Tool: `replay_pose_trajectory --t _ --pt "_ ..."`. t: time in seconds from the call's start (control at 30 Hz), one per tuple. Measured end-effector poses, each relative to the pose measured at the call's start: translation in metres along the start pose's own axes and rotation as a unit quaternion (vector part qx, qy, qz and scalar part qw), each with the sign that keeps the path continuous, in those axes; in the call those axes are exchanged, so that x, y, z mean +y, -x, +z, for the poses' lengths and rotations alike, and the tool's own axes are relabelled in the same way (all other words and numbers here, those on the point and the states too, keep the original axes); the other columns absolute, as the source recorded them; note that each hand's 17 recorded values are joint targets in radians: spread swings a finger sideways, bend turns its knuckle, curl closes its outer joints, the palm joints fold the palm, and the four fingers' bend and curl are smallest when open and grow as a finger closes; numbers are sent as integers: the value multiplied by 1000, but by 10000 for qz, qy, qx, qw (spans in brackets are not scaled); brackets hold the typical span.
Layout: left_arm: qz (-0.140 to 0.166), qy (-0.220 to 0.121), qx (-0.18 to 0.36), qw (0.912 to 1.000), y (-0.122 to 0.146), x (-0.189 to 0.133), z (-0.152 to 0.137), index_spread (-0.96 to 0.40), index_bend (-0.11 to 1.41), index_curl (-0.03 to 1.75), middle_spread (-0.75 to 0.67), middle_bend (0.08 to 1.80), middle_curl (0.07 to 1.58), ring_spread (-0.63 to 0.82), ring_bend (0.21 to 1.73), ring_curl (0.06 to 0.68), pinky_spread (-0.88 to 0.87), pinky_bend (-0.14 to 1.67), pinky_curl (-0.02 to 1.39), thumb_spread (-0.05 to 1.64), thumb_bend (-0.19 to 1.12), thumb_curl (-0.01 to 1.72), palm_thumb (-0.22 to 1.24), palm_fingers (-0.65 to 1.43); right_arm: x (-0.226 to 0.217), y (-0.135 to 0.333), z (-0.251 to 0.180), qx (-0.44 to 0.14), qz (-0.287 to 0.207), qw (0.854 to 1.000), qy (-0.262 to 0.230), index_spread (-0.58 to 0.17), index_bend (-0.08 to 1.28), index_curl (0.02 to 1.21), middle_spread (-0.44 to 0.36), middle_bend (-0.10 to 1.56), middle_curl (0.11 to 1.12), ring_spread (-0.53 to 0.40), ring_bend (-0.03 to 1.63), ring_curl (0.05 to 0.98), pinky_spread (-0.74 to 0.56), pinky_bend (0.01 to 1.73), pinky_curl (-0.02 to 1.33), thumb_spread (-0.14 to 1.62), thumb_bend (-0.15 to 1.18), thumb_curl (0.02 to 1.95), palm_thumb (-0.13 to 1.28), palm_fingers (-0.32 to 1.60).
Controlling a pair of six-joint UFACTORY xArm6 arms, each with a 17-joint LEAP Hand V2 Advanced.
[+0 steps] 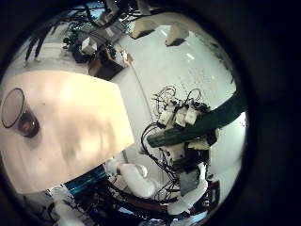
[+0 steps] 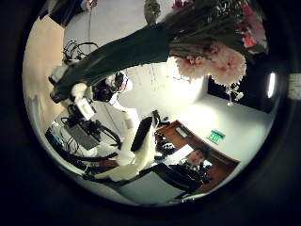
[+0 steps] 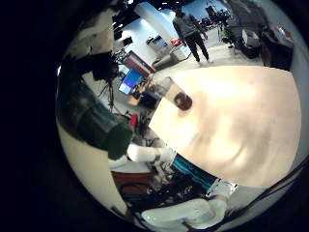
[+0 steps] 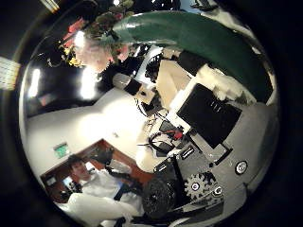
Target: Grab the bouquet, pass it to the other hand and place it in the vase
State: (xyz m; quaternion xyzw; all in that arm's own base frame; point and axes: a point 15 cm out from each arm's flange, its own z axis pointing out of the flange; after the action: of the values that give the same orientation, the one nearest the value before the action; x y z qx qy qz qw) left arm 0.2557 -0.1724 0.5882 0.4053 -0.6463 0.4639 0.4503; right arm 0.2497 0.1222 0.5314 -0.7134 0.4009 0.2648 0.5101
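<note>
The bouquet is held in the air beside the table. In the left thumb side palm view its blossoms (image 2: 218, 49) are at one end of its long wrapped stem (image 2: 122, 55). My right hand (image 2: 80, 99) is curled round the stem's lower end. It also shows in the left little finger side palm view (image 1: 183, 127), on the stem (image 1: 224, 111). The stem fills much of the right little finger side palm view (image 3: 97, 121). In the right thumb side palm view it (image 4: 194, 38) passes over the fingers (image 4: 210, 112) to the blossoms (image 4: 90, 40). The vase (image 1: 19, 111) stands on the table; it also shows in the right little finger side palm view (image 3: 182, 100). My left hand faces the bouquet from a short way off.
The table top (image 1: 80, 118) is bare round the vase, which stands near one edge; the table also shows in the right little finger side palm view (image 3: 241, 116). Desks and equipment stand in the room beyond the table (image 3: 145, 72).
</note>
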Motion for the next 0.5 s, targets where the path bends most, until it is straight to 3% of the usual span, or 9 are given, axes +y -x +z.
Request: replay_pose_trajectory --t 0.33,0.5 --pt "-41 119 311 9994 -9 4 11 172 160 305 407 220 352 554 567 213 595 445 174 1011 -27 333 333 135 12 2 18 6 -16 9992 403 -184 1259 768 -103 1402 702 -168 1494 632 -198 1275 790 878 -9 1115 1011 1162" --pt "-24 188 428 9989 -16 3 17 158 156 300 319 328 382 520 578 207 567 443 160 1006 -28 334 334 270 12 -6 23 166 -9 9987 489 -184 1260 767 -104 1406 701 -168 1493 634 -199 1264 810 889 -9 1109 1003 1162"
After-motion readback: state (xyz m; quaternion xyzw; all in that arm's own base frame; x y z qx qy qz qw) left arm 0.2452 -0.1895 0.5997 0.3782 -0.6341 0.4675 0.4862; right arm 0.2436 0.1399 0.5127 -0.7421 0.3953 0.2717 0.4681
